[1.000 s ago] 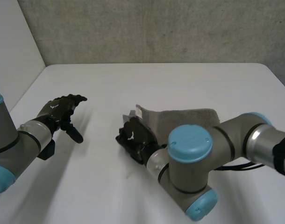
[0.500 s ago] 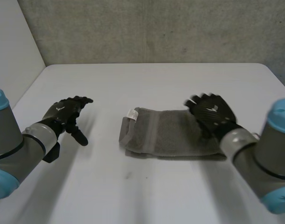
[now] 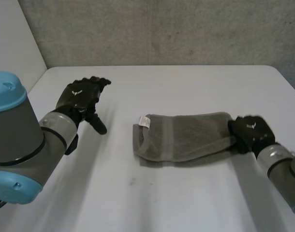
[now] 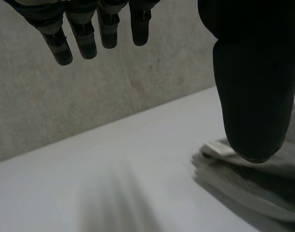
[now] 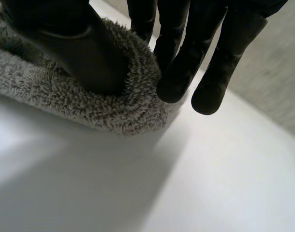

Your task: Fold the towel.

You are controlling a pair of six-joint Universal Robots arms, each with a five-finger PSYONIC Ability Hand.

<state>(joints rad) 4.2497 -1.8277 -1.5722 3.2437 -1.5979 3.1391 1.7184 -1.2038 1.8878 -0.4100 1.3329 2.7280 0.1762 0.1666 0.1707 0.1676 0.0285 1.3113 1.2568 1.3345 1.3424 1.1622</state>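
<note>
As the towel lies: the grey towel (image 3: 186, 137) is doubled into a long band near the middle of the white table (image 3: 186, 82), with its white tag (image 3: 144, 122) at the end nearer the left arm.
Right hand: the right hand (image 3: 251, 134) pinches the band's far end, thumb pressed on top of the pile and fingers (image 5: 174, 72) curled down behind the rounded edge.
Left hand: the left hand (image 3: 82, 99) hangs spread and empty above the table, apart from the tagged end.
Feel of it: thick, soft terry, probably light and limp (it would likely sag if lifted by one end). The pile should hold well against the fingers.
Where to take hold: at the short ends, near the corners. The tagged end looks like the free one for the left hand.
</note>
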